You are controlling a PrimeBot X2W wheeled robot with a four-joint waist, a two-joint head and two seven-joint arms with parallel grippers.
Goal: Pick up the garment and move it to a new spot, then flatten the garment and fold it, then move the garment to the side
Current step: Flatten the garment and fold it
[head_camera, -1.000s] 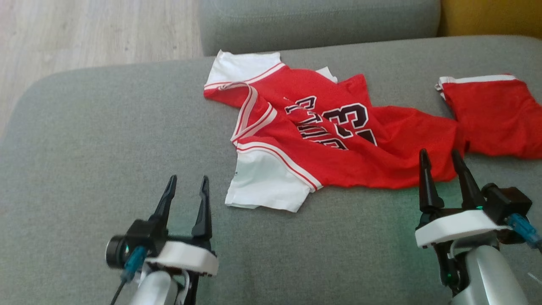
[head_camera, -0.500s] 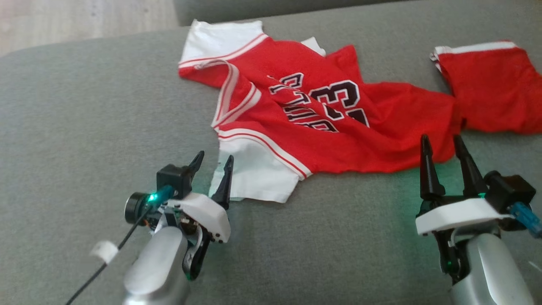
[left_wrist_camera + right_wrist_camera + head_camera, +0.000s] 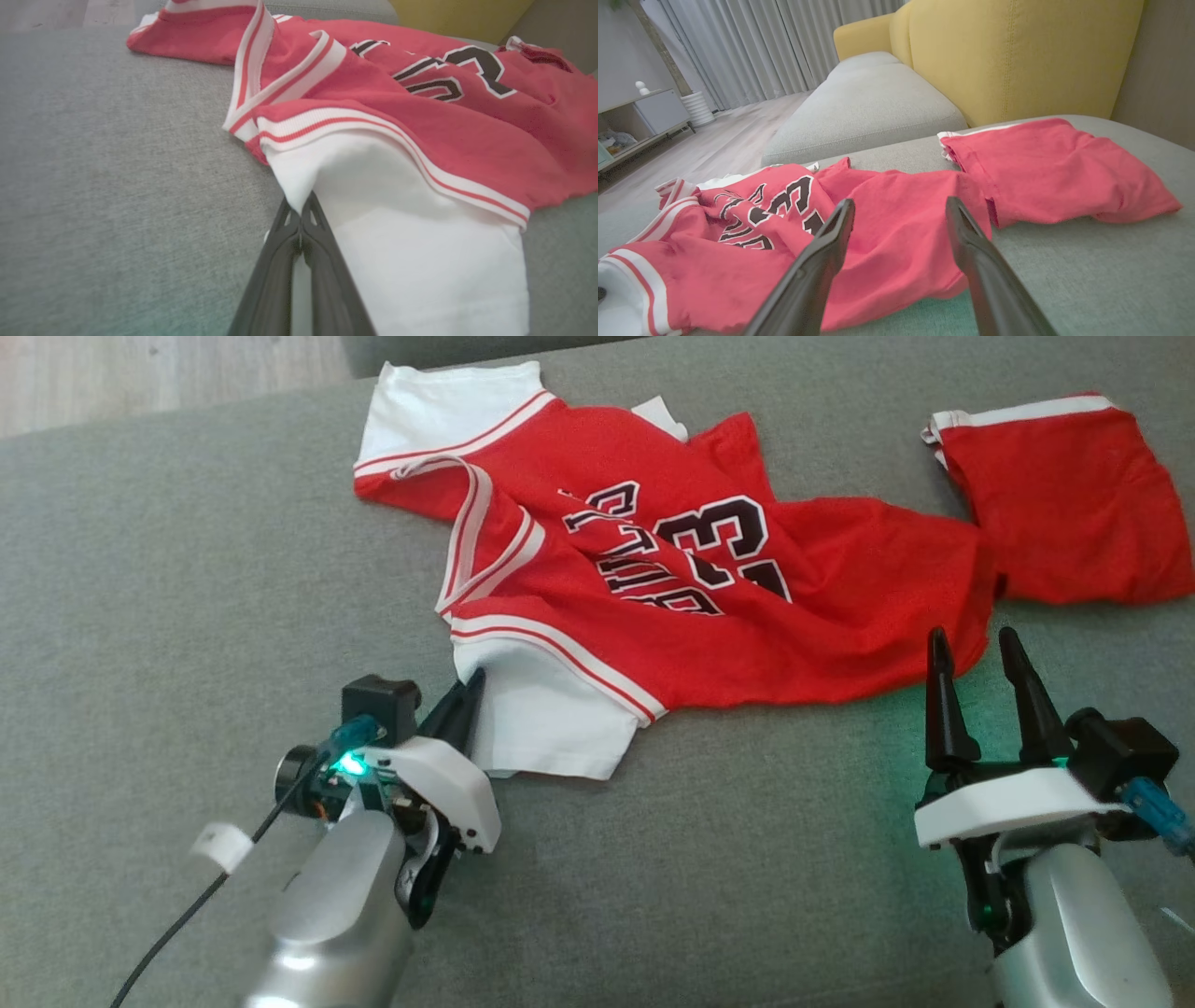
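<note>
My left fingers [image 3: 459, 709] clench the white sleeve [image 3: 551, 728] of the jersey [image 3: 822, 616], which stretches toward three o'clock, hem at twelve of my released right fingers [image 3: 941, 709].

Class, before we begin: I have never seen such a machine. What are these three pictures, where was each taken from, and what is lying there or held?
It is a wheeled robot with two arms. One picture looks down from its head; the other two look forward from each wrist. On a grey sofa cushion lie a crumpled red jersey and red shorts. The left fingers are shut, pinching the jersey's white sleeve; the right fingers stand open, empty, near its hem.
</note>
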